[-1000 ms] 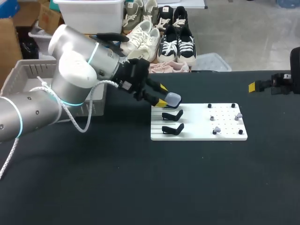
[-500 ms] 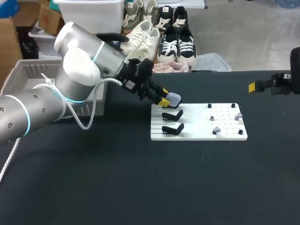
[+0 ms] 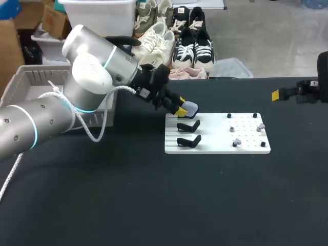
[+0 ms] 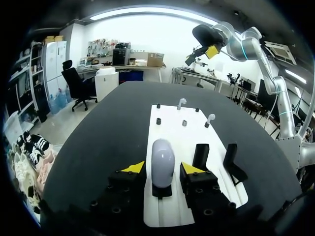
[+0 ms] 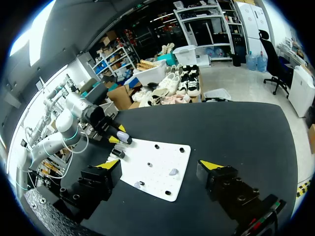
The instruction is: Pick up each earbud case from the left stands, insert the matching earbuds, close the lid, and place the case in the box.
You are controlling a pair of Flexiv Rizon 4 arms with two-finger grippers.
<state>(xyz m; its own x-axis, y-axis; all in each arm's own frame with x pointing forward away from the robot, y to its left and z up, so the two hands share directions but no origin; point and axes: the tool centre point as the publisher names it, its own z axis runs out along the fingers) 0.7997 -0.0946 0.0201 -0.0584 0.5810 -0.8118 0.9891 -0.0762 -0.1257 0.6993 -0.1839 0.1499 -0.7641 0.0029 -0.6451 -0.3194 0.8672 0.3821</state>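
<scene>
You are working over a matte black surface (image 3: pixel 154 205) that fills the lower two thirds of the head view and takes an even, soft light. Behind its far edge, across the top of the frame, runs a pale grey concrete floor (image 3: pixel 266 31). Pairs of white and black shoes (image 3: pixel 195 48) stand in rows at the upper middle, with a white plastic bin (image 3: pixel 97 18) to their left and cardboard boxes (image 3: pixel 10 51) in the upper left corner. A clear lidded tub (image 3: pixel 230 67) sits just behind the surface's edge. From the left wrist you see white walls (image 4: pixel 147 34), a long ceiling strip light (image 4: pixel 147 11) and a black office chair (image 4: pixel 74 83). From the right wrist, tall shelves (image 5: pixel 206 24) line the far wall.
</scene>
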